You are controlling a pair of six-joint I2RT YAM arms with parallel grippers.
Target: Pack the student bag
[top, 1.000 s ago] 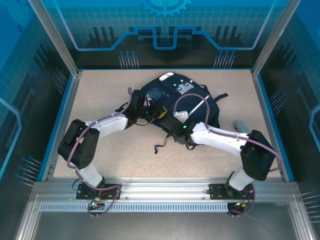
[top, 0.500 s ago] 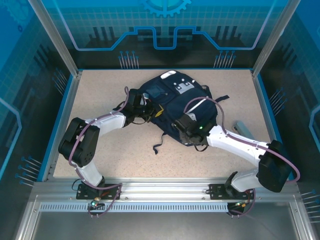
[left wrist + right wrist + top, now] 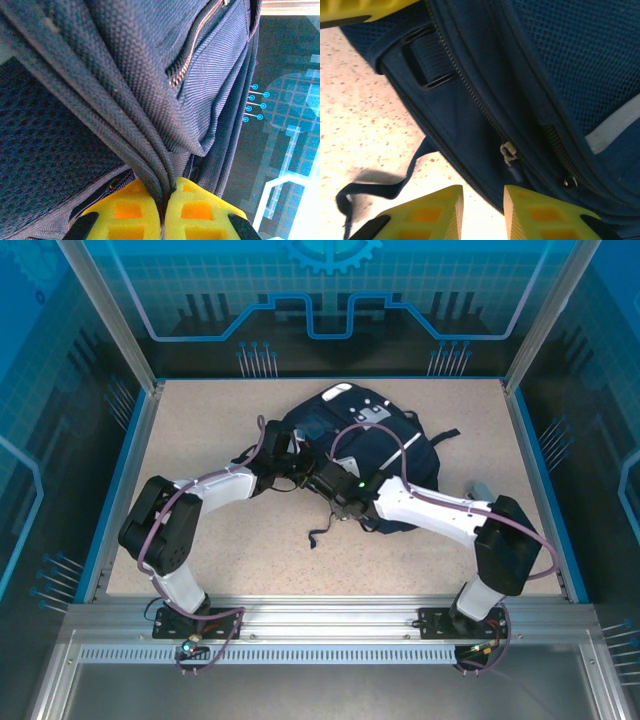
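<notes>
Your student bag (image 3: 385, 445) is lying flat on the speckled table (image 3: 200, 430), toward the far middle, with both arms reaching in over it. Your left gripper (image 3: 162, 202) has its yellow fingers (image 3: 125, 215) pinched tight on a fold of the bag's navy fabric, just below a zipper (image 3: 190, 55). Your right gripper (image 3: 481, 200) hangs at the bag's edge with jaws a bit apart and nothing between them. A small zipper pull (image 3: 509, 152) sits just beyond the gap.

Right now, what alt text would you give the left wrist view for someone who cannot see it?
The left gripper is shut on a fold of the student bag, its yellow fingers pinching the navy fabric. A zipper runs up the bag above.
</notes>
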